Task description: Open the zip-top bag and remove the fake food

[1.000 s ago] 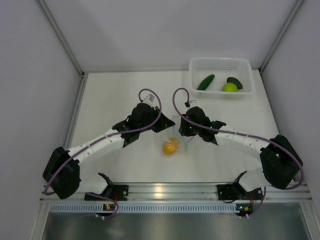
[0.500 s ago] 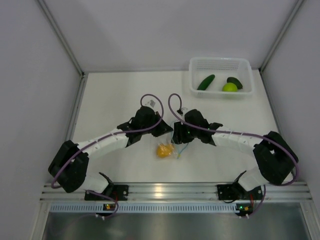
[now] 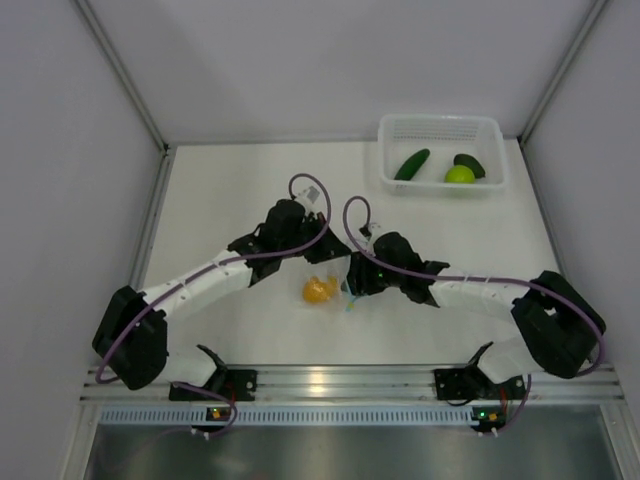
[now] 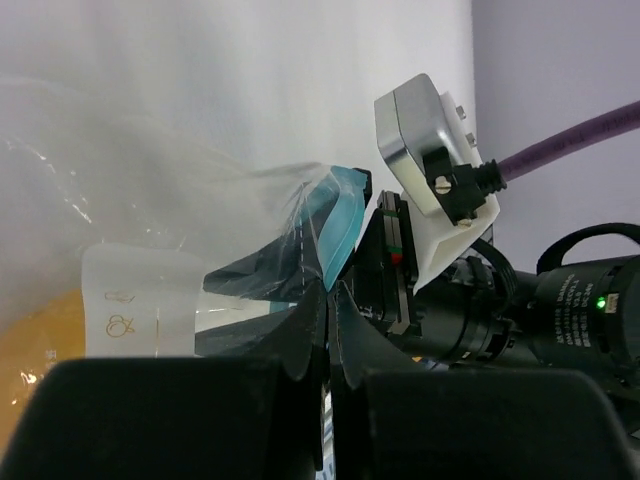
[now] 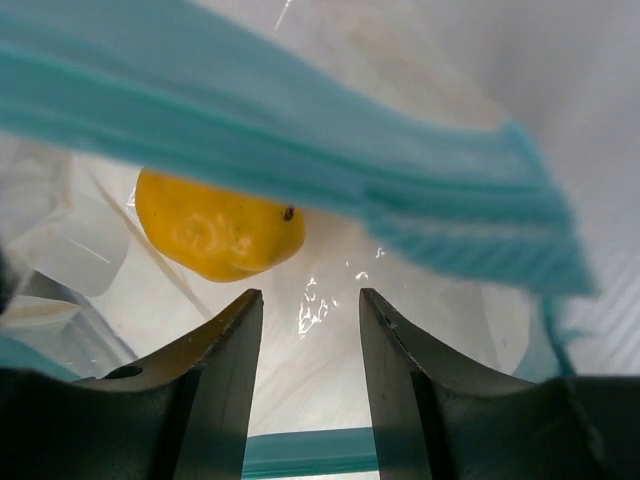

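The clear zip-top bag (image 3: 337, 283) hangs between my two grippers at mid-table, with the orange round fruit (image 3: 318, 290) inside it. My left gripper (image 4: 328, 300) is shut on the bag's edge at its light blue zip strip (image 4: 340, 215). My right gripper (image 5: 310, 300) is open, with its fingers (image 5: 225, 350) inside the bag's mouth. The blue strip (image 5: 300, 140) runs above and below them. The orange fruit (image 5: 215, 225) lies just beyond the right fingertips, untouched. The cucumber (image 3: 411, 164), lime-green ball (image 3: 459, 175) and dark green oval (image 3: 471, 163) lie in the basket.
The white mesh basket (image 3: 440, 128) stands at the back right, against the enclosure's walls. In the left wrist view the right arm's camera head (image 4: 425, 135) sits close beside the bag. A metal rail (image 3: 330, 382) runs along the near edge.
The bag and orange fruit have shifted left. My left gripper barely moved, and my right gripper moved left and nearer, up to the bag's mouth.
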Motion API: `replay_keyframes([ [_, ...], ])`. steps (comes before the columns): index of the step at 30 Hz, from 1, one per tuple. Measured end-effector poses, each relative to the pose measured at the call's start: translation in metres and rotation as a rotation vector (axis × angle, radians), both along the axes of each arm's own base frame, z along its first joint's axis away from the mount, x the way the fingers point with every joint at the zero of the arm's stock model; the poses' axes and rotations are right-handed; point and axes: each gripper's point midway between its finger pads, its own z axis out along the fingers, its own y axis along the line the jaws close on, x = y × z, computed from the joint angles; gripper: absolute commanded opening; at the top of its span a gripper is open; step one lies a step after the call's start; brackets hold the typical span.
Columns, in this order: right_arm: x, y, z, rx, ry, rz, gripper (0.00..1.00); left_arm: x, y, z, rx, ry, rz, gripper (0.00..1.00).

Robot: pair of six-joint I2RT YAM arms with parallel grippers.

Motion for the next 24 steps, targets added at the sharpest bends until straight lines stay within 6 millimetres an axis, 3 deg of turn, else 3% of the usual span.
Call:
replay_keyframes([
  [6,0.026,-0.027,0.032,-0.095,-0.131,-0.144,0.46,0.007,-0.017,0.056,-0.105,-0.048,-0.121,0.00],
  [8,0.033,-0.039,0.037,-0.174,-0.156,-0.173,0.46,0.012,-0.024,0.063,-0.151,-0.033,-0.172,0.00],
  [12,0.035,-0.079,0.036,-0.347,-0.192,-0.259,0.45,0.029,-0.028,0.033,-0.115,0.015,-0.224,0.00],
  [16,0.036,-0.116,0.045,-0.468,-0.243,-0.344,0.45,0.027,-0.023,-0.002,-0.021,0.044,-0.226,0.00],
  [20,0.035,-0.118,0.048,-0.464,-0.263,-0.327,0.43,0.014,-0.035,-0.007,0.015,0.011,-0.258,0.00],
  [24,0.024,-0.100,0.032,-0.379,-0.228,-0.250,0.36,-0.001,-0.040,-0.010,0.041,-0.010,-0.251,0.00],
])
